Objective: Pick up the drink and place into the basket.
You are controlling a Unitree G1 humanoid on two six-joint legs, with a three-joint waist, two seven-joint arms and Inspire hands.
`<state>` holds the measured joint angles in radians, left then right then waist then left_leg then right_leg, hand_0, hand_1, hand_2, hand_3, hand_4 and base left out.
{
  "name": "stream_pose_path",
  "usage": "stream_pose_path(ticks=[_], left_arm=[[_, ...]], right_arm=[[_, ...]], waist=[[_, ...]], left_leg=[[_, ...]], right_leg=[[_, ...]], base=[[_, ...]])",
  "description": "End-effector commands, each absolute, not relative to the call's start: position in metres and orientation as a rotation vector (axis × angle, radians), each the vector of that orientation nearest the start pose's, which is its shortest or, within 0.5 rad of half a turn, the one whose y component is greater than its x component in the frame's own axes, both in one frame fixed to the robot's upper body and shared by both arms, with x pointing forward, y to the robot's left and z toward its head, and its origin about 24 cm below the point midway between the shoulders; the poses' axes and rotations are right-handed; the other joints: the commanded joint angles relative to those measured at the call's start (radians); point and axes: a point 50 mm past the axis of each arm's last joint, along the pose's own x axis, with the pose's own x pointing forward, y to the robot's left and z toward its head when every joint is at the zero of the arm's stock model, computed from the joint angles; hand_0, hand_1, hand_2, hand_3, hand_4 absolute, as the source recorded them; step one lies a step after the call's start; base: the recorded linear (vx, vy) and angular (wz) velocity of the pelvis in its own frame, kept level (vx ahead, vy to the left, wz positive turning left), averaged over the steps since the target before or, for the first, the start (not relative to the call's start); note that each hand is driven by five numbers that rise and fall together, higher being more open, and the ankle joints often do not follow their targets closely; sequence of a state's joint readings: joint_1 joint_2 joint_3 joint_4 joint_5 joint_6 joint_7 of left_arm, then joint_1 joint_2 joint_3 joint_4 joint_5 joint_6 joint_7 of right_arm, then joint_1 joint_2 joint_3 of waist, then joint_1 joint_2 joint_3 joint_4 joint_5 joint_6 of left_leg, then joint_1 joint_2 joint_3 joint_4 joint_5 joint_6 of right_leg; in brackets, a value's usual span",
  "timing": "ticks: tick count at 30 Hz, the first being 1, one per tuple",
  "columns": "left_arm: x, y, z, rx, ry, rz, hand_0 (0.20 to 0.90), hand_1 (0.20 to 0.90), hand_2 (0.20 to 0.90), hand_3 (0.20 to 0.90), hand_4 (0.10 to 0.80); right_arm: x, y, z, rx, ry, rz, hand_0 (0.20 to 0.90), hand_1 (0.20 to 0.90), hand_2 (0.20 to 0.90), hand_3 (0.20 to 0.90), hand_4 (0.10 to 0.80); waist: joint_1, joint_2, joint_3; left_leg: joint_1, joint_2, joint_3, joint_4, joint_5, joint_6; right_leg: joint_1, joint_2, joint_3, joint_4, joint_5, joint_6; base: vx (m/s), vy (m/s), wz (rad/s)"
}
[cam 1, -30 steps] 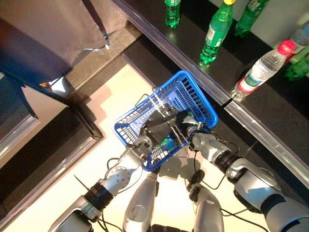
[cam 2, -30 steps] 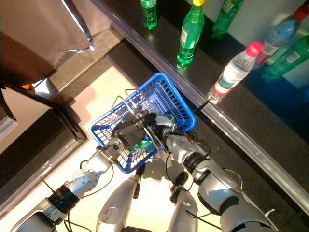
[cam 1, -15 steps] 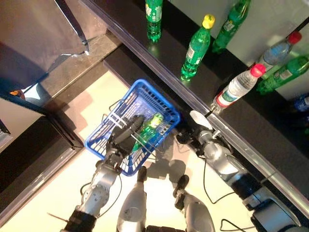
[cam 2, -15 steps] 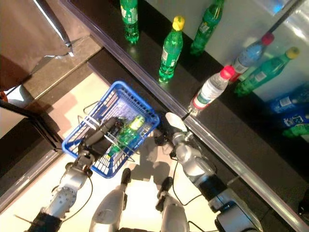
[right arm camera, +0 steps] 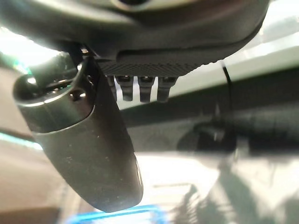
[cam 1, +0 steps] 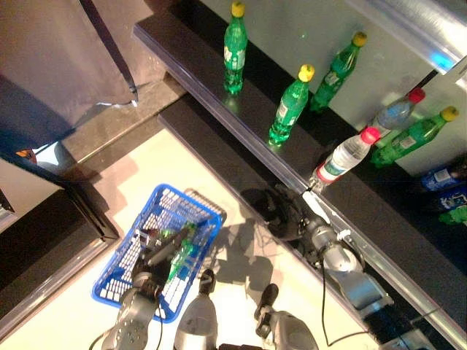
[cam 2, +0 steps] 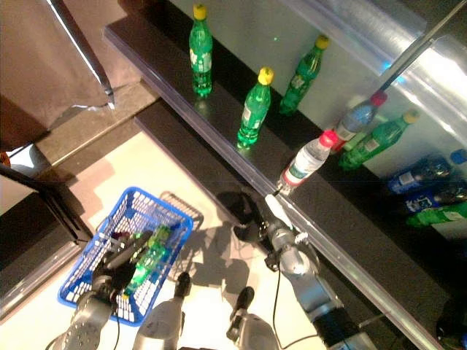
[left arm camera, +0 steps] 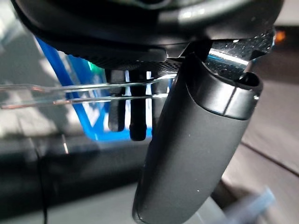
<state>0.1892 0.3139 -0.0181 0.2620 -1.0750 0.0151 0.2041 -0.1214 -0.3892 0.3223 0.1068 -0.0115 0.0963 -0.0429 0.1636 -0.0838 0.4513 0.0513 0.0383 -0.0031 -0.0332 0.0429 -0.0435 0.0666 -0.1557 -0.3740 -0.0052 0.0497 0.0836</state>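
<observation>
Since half a second ago the right hand (cam 1: 286, 216) has drawn further away from the blue basket (cam 1: 120, 273) and now hangs empty, well apart from the basket, just below the edge of the dark shelf (cam 1: 219, 87). Its own wrist view shows its fingers (right arm camera: 140, 88) only loosely bent beside the thumb, nothing between them. The whole view has also shifted, so more of the shelf shows than before.

The left hand (cam 1: 149, 262) still keeps its fingers curled round the wire handles (left arm camera: 84, 93) of the basket, as its wrist view shows, the thin wires running across under the fingers. The drink, a green bottle (cam 1: 179, 251), lies inside the basket on its side, tilted along the basket's length, beside the left hand's fingers.

Beyond the basket, on the dark shelf, stand several more bottles: a green bottle with a yellow cap (cam 1: 234, 45) furthest from the basket, another yellow-capped green bottle (cam 1: 290, 104) nearer the shelf's edge, and a clear water bottle with a red cap (cam 1: 344, 154) close above the right hand. More bottles show against the wall behind these.
</observation>
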Motion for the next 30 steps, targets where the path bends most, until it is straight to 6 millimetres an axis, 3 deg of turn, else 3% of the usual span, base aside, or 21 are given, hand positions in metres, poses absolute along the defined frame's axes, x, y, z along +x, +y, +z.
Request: stream_pose_path(ticks=[1,6,7,15,22,30], left_arm=[[0.208,0.233,-0.012,-0.624,0.139,0.305,0.3,0.3,0.3,0.2,0.1],[0.178,0.239,-0.064,-0.565,0.328,0.438,0.3,0.3,0.3,0.2,0.1],[0.17,0.24,-0.078,-0.556,0.373,0.46,0.3,0.3,0.3,0.2,0.1],[0.14,0.237,-0.124,-0.507,0.631,0.579,0.3,0.3,0.3,0.2,0.1],[0.133,0.231,-0.135,-0.484,0.703,0.563,0.3,0.3,0.3,0.2,0.1],[0.134,0.226,-0.139,-0.48,0.728,0.535,0.3,0.3,0.3,0.2,0.1]], right_arm=[[0.245,-0.142,0.015,-0.115,0.117,0.343,0.9,0.9,0.9,0.9,0.8],[0.204,-0.147,-0.043,0.074,0.391,0.36,0.9,0.9,0.9,0.9,0.8],[0.196,-0.151,-0.058,0.046,0.447,0.355,0.9,0.9,0.9,0.9,0.8],[0.157,-0.175,-0.121,0.029,0.802,0.197,0.9,0.9,0.9,0.9,0.8],[0.131,-0.187,-0.145,0.068,0.977,0.093,0.9,0.9,0.9,0.9,0.8],[0.114,-0.192,-0.155,0.096,1.061,0.067,0.9,0.9,0.9,0.9,0.8]], waist=[[-0.022,0.06,-0.293],[-0.06,0.063,-0.314],[-0.069,0.063,-0.318],[-0.091,0.059,-0.334],[-0.101,0.062,-0.339],[-0.111,0.067,-0.345]], left_leg=[[-0.004,-0.018,0.015,-0.029,-0.001,0.006],[0.001,-0.011,0.044,-0.038,0.0,0.001],[0.003,-0.01,0.051,-0.04,-0.001,-0.001],[0.01,-0.005,0.071,-0.054,-0.003,-0.01],[0.01,-0.008,0.079,-0.054,-0.008,-0.012],[0.02,-0.013,0.084,-0.054,-0.018,-0.005]], right_leg=[[0.045,0.027,0.041,0.033,-0.052,0.012],[0.045,0.029,0.054,0.019,-0.048,0.015],[0.046,0.031,0.056,0.015,-0.048,0.015],[0.06,0.038,0.065,-0.022,-0.038,0.012],[0.063,0.045,0.074,-0.034,-0.036,0.008],[0.065,0.049,0.086,-0.029,-0.046,0.003]], base=[[0.0,0.0,0.0],[-0.059,0.015,-0.05],[-0.046,0.001,-0.07],[-0.041,-0.008,-0.11],[-0.028,0.0,-0.06],[-0.001,0.006,-0.01]])
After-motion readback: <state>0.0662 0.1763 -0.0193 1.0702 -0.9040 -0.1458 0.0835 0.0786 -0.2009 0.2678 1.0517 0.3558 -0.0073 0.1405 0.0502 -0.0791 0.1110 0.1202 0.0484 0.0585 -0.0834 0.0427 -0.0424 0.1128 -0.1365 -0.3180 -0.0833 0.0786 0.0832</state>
